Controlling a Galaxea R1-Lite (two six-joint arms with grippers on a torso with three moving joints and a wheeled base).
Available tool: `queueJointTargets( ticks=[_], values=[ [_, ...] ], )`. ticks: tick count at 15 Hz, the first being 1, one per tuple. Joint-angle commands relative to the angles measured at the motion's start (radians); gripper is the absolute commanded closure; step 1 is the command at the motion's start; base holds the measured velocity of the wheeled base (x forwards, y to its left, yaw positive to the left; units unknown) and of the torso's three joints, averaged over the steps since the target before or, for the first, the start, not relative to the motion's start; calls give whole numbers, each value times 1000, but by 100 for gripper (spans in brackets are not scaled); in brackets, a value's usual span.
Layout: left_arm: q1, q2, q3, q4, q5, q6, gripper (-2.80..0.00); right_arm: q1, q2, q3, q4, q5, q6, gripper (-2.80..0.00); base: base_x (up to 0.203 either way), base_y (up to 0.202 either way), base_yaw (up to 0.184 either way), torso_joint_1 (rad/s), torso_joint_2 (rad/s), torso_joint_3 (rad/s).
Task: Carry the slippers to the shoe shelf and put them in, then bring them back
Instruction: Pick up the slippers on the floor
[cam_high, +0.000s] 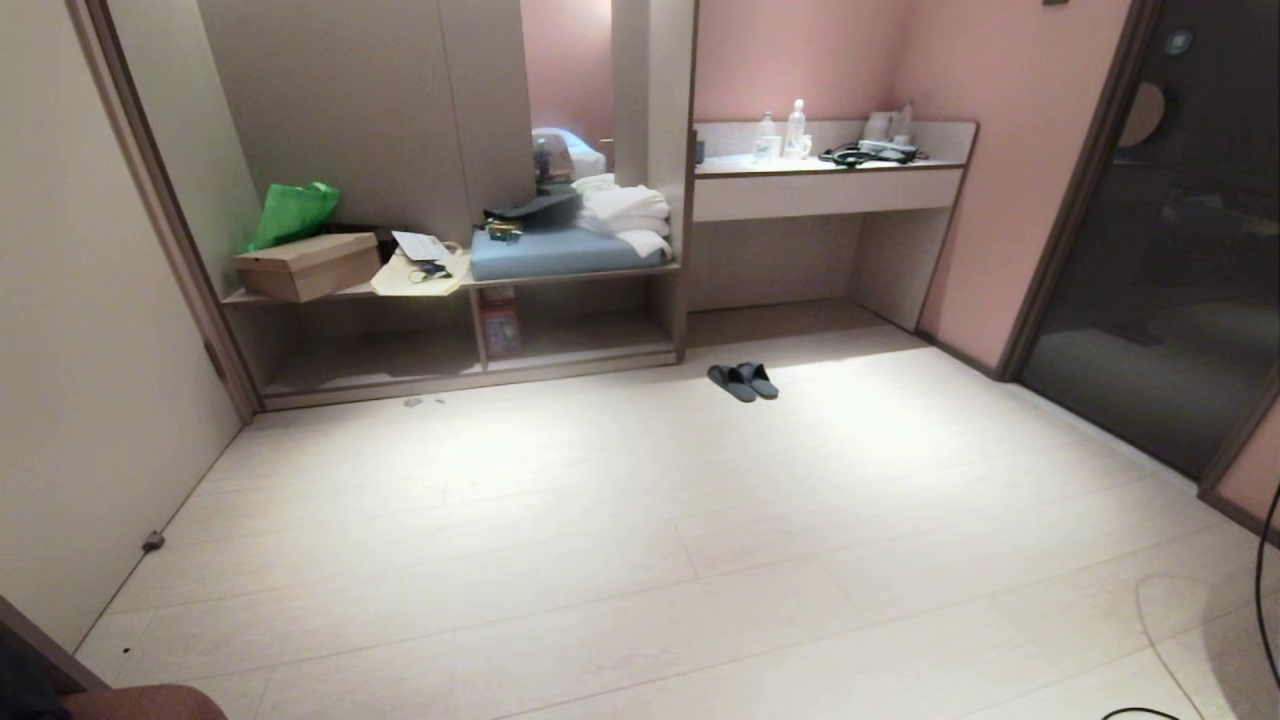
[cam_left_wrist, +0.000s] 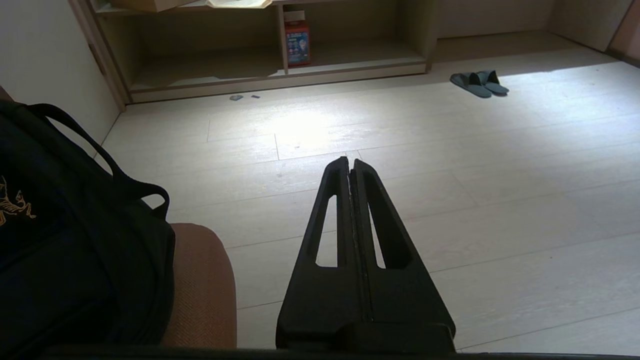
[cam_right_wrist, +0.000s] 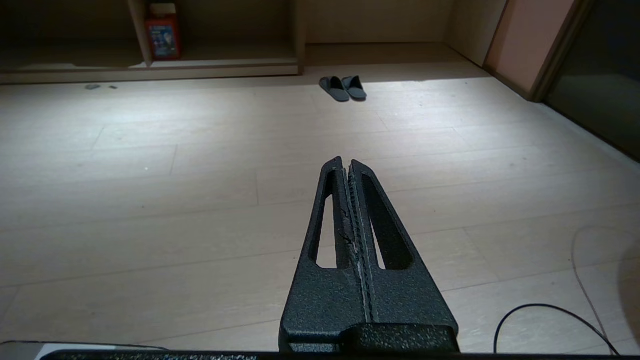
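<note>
I see both my left claw (cam_left_wrist: 350, 162) and right claw (cam_right_wrist: 346, 162) closed and empty, the slippers (cam_right_wrist: 343, 88) lying well ahead on the floor (cam_right_wrist: 200, 175) near the shoe shelf (cam_right_wrist: 225, 52).

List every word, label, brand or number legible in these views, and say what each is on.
No text reads clearly.
Red box in the shoe shelf: printed front, too blurred to read.
Black bag: gold emblem, no legible letters.
Bottles on the counter: labels too small.
Cardboard box: no visible print.
</note>
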Motion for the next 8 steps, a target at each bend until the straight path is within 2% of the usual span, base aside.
queueJointTargets(
  ticks=[1, 8],
  values=[
    [0, 0, 0, 1, 0, -2, 0, 0, 0, 0, 0, 0, -1, 0, 0, 0, 0, 0, 0, 0],
    [0, 0, 0, 1, 0, -2, 0, 0, 0, 0, 0, 0, -1, 0, 0, 0, 0, 0, 0, 0]
  ],
)
